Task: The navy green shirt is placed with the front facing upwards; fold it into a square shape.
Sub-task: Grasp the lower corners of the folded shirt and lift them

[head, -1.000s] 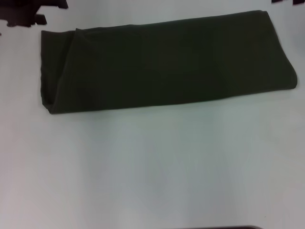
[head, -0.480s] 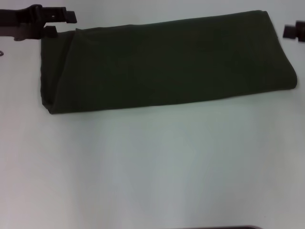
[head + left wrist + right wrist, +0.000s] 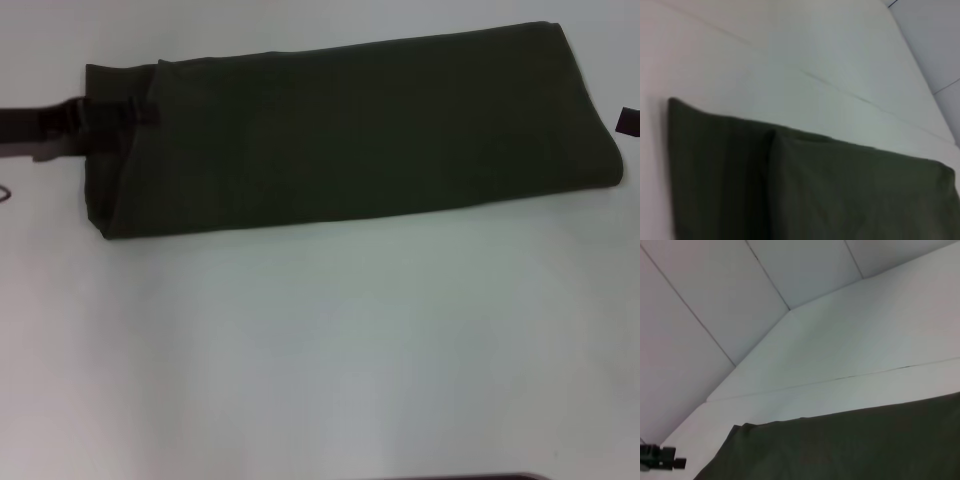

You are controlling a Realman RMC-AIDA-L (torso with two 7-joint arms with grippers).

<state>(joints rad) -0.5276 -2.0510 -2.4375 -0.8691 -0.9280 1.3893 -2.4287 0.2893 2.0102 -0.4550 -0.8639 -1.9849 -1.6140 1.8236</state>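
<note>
The white counter (image 3: 320,350) was bare nearest you. Farther off, the navy green shirt (image 3: 350,135) lay flat as a long folded strip. Your left pincer (image 3: 135,113) reached over its left end; it was spread open. Your right pincer (image 3: 630,122) barely showed just beside the shirt's right end.

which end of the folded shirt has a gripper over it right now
The navy green shirt's left end: the left gripper reaches over its edge, while the right gripper sits just off the right end.
</note>
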